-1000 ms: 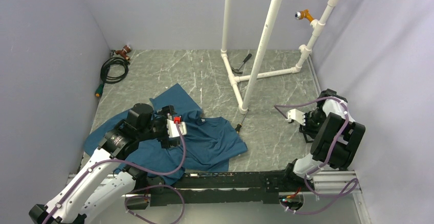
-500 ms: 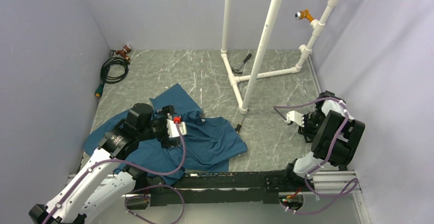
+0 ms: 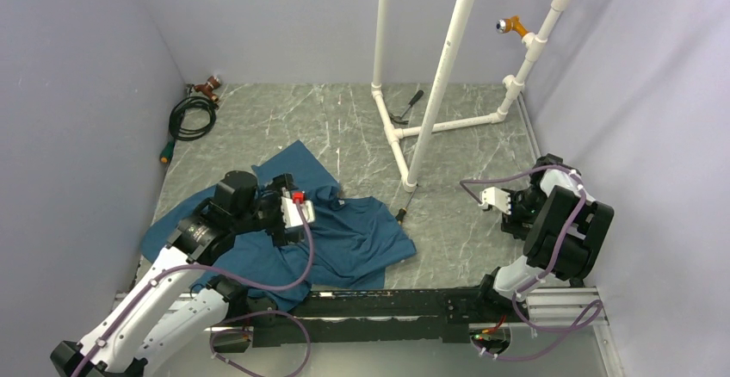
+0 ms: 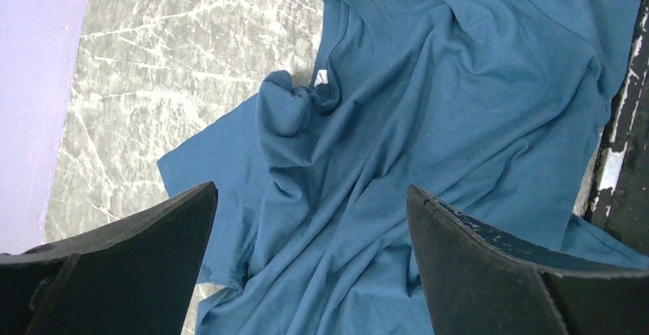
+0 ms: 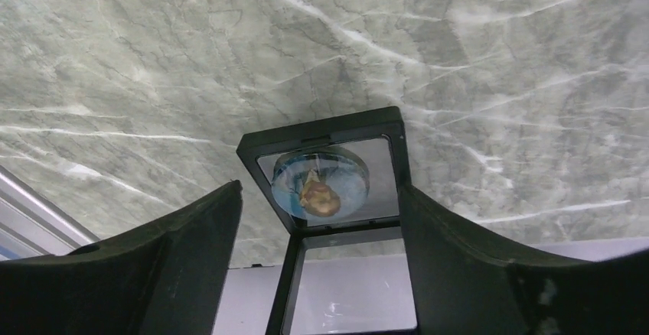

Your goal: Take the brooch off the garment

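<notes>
The garment (image 3: 361, 231) is a teal-blue T-shirt lying crumpled on the grey marbled table at the left. My left gripper (image 3: 280, 216) hovers over it. In the left wrist view the garment (image 4: 428, 105) fills most of the frame, collar and white label at the top, and the left gripper (image 4: 311, 188) is open with only cloth below. The brooch (image 5: 321, 182), a round pale disc with a yellowish figure, rests in an open black-framed case (image 5: 321, 132) on the table. My right gripper (image 5: 320, 188) straddles the case, open, its left finger clear of the frame. In the top view the right gripper (image 3: 514, 213) hides the brooch.
A white pipe rack (image 3: 430, 93) stands at the back centre-right with a small dark tool (image 3: 405, 110) by its base. A coiled black cable (image 3: 191, 119) lies at the back left. The black rail (image 3: 387, 304) runs along the near edge. Walls close in on both sides.
The right wrist has shifted slightly down. The left wrist has stayed nearly still over the garment.
</notes>
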